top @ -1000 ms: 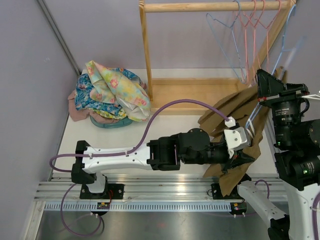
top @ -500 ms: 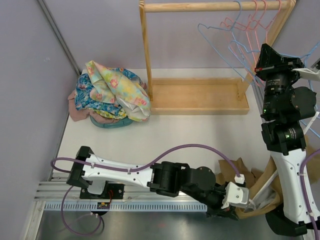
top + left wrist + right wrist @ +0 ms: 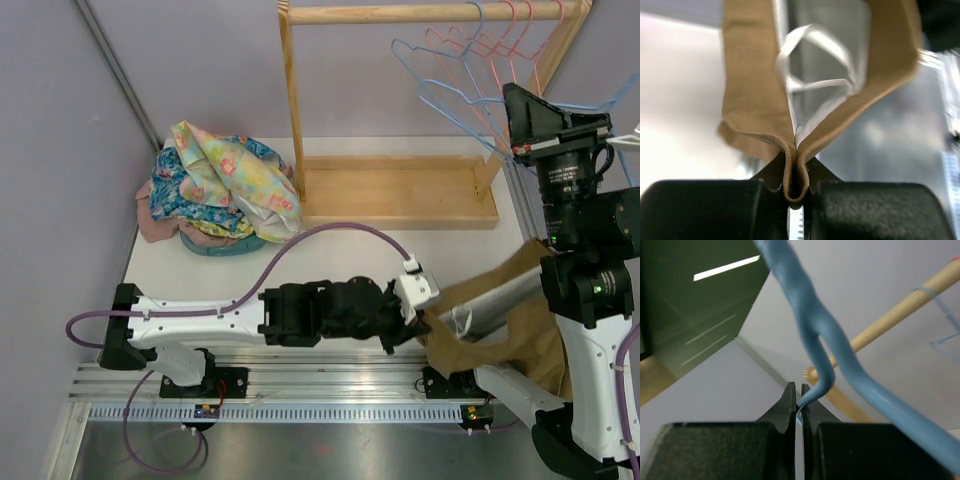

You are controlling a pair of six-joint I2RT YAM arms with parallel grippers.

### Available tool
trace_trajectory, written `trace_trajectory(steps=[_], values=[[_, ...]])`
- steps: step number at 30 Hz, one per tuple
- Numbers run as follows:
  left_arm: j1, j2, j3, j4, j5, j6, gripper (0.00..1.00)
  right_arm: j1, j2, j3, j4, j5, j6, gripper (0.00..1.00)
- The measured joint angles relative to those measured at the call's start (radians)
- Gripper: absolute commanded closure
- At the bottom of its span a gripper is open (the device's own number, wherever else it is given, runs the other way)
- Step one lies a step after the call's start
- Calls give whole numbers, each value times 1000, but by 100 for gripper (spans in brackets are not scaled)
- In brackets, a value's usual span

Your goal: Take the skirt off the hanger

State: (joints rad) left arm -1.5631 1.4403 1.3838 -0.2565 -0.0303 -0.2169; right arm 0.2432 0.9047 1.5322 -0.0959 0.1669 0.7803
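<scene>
Tan skirt (image 3: 755,100) — left gripper (image 3: 796,192) clamps; right gripper (image 3: 798,405) clamps hanger (image 3: 810,322)

Robotics lab test cell, plain lavender walls (image 3: 50,150), white tabletop (image 3: 200,270), robot arms (image 3: 220,322) bolted to an aluminium rail (image 3: 330,375), purple cables (image 3: 330,232), wooden garment rack (image 3: 400,192), heap of floral clothes (image 3: 225,185)

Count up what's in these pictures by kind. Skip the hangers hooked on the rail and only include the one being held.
Robot arms: 2
Wooden rack: 1
Brown skirt: 1
Heap of floral clothes: 1
Blue hanger in the right hand: 1
Total: 6
</scene>
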Motion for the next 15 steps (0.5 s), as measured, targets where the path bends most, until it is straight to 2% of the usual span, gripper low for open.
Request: trace_trajectory(steps=[8,11,15], values=[[243,8,-44,-3,-139,-50,100,1,222,129,12,-526,407,100],[324,27,-39,-18,-164,-60,100,1,269,128,-7,-653,520,100],[447,65,-5,-82,-228,-80,100,1,254,128,-16,-771,613,100]])
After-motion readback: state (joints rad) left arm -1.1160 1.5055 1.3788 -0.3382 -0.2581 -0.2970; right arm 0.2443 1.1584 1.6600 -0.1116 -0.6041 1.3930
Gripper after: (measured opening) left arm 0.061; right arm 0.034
